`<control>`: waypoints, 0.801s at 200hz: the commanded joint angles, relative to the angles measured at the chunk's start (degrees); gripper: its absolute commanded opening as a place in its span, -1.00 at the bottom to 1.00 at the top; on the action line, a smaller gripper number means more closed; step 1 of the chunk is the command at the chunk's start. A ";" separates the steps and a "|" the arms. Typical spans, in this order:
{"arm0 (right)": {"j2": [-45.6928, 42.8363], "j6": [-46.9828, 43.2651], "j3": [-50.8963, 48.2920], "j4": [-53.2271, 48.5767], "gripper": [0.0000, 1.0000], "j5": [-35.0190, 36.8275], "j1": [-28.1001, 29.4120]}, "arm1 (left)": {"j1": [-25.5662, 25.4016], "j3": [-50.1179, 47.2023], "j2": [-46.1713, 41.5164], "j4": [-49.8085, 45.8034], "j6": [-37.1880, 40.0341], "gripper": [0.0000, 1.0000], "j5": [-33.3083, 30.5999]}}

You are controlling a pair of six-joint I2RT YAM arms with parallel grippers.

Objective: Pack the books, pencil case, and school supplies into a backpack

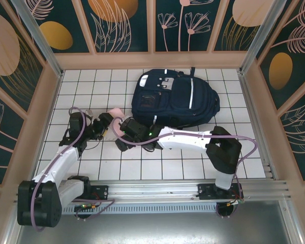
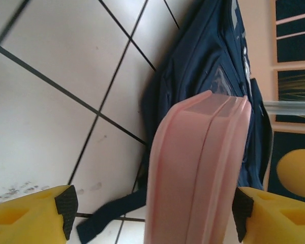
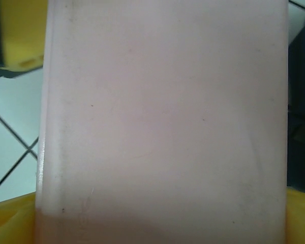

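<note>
1. Backpack [image 1: 178, 99]: navy with white stripes, lying flat at the far middle of the white-tiled counter [image 1: 91, 86]. One dark strap trails toward the arms.
2. Pencil case [image 1: 116, 112]: pink, hard-shelled, just off the backpack's near-left corner, between the two arm tips.
3. Left claw [image 1: 105, 124]: fingers apart. In the left wrist view the pencil case [image 2: 198, 168] stands on edge between them, against one black pad [image 2: 239, 216] and clear of the other.
4. Right claw [image 1: 122, 131]: clamped on the pencil case. In the right wrist view the case's broad pink face [image 3: 162, 112] runs from one yellow finger to the other with no gap visible.
5. The two claws nearly meet at the case, left of centre on the counter.
</note>
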 commanded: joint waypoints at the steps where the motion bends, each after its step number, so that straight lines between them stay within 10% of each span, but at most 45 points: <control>1: -3.89 1.90 -0.88 7.05 0.59 -5.56 -0.07 | 0.25 -1.05 0.26 9.99 -3.30 0.58 5.56; 69: -5.10 5.63 -2.98 8.29 0.74 -7.26 -1.50 | 0.25 -2.45 -2.20 14.71 -6.85 -0.40 5.53; 160: -16.66 17.87 -13.88 16.41 0.97 -6.35 -4.21 | 0.25 -2.00 -5.86 19.45 -16.03 -0.63 -3.31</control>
